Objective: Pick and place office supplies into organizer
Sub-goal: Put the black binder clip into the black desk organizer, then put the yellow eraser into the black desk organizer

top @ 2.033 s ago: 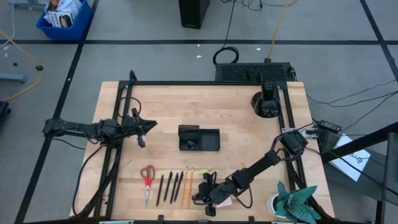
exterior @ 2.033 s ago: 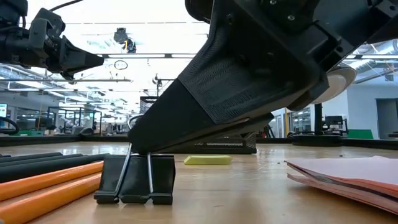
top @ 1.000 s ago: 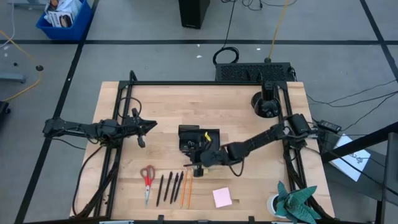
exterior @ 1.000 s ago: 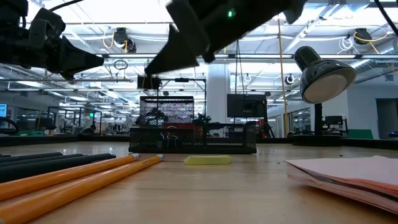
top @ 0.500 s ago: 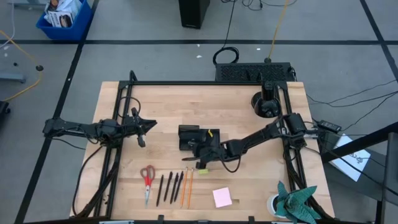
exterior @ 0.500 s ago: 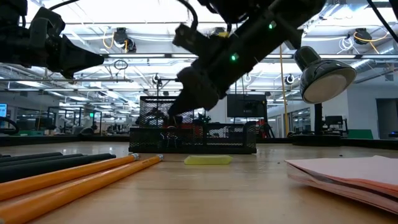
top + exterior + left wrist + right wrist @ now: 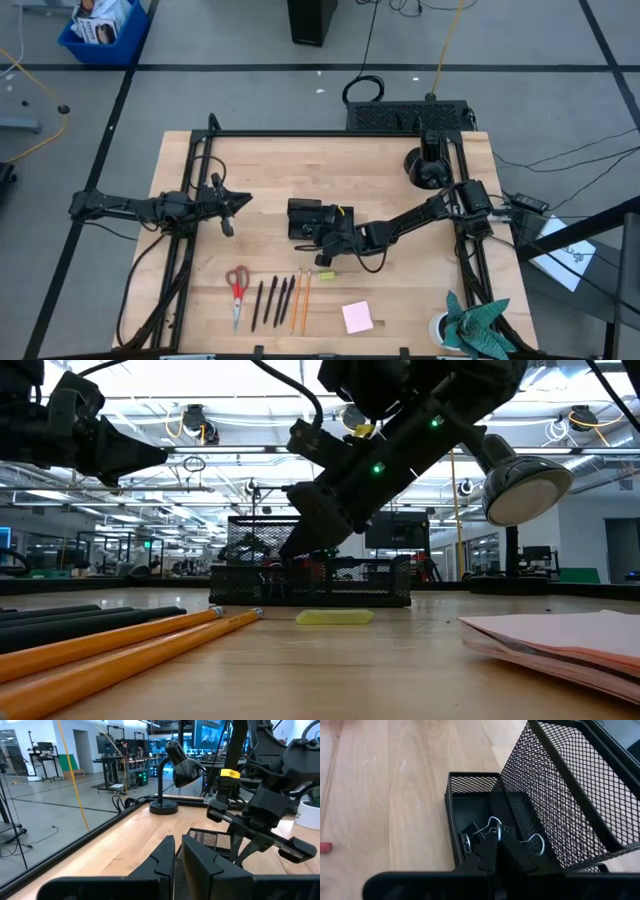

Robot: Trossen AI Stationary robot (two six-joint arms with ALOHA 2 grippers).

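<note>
While binder clips [image 7: 479, 836] lie in its small front compartment, the black mesh organizer [image 7: 320, 222] sits mid-table with the right gripper [image 7: 322, 240] poised over that compartment; its fingers meet at the tips, seemingly pinched on a clip's wire handle, though that is hard to confirm. Scissors [image 7: 237, 290], pens [image 7: 270, 300], pencils [image 7: 300, 298], a yellow-green bit [image 7: 326, 273] and a pink sticky-note pad [image 7: 357, 317] lie nearer the front edge. Away on the left side, the left gripper [image 7: 240, 202] hangs closed and empty.

High view looks straight down on the bench [image 7: 380, 160], low view level across it; both share the organizer [image 7: 320, 222].
</note>
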